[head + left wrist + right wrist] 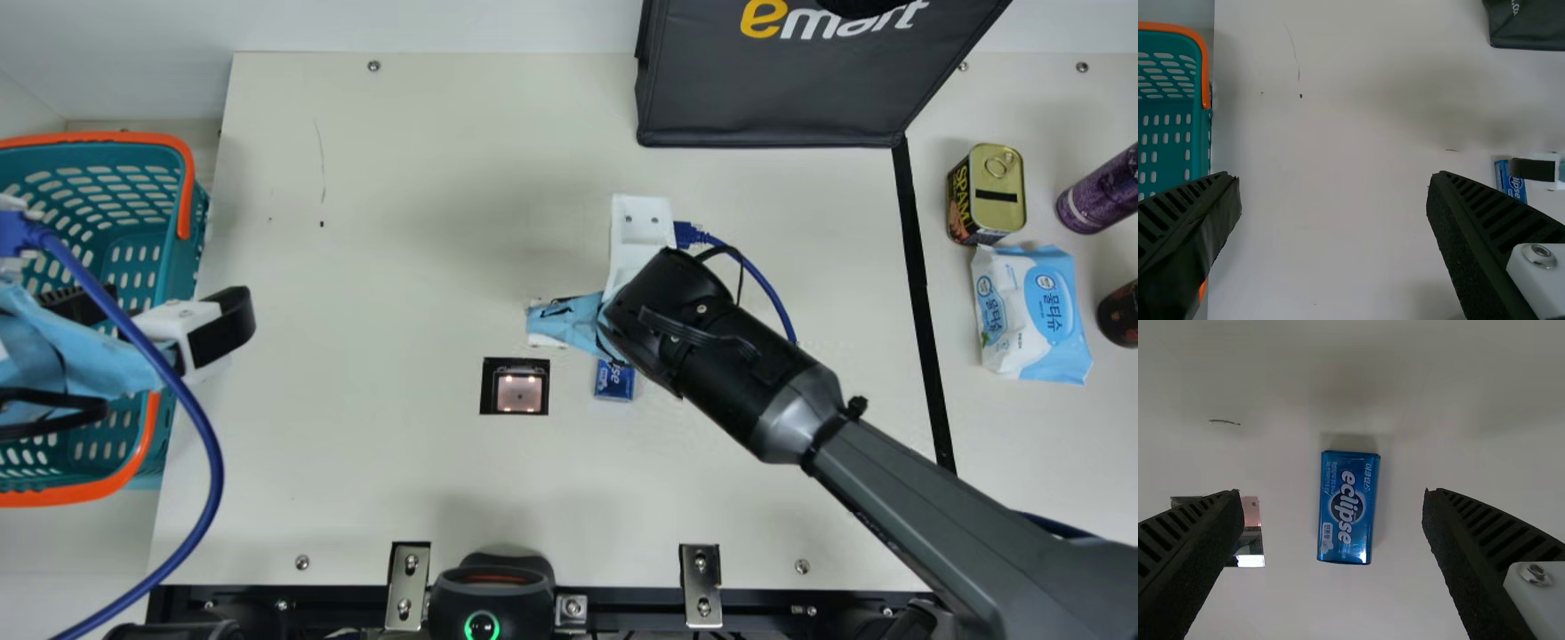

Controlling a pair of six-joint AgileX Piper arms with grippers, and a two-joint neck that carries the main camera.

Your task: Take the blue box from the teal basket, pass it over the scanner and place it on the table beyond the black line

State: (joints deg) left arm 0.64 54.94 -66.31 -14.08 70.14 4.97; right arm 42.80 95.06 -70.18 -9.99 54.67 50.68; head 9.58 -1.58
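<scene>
On the table [400, 196], blue box [1348, 507] lies below parted right fingers [1491, 553].

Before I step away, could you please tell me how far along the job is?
The blue box is out of the teal basket and on the table by the scanner. Nothing is in hand: the right gripper is open over the box, the left gripper open too. I cannot tell whether it was scanned; setting it beyond the black line remains.

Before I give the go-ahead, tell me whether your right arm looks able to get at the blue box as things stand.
Probably yes: the right gripper hangs open above the blue box, which lies on the table with nothing on or against it.
</scene>
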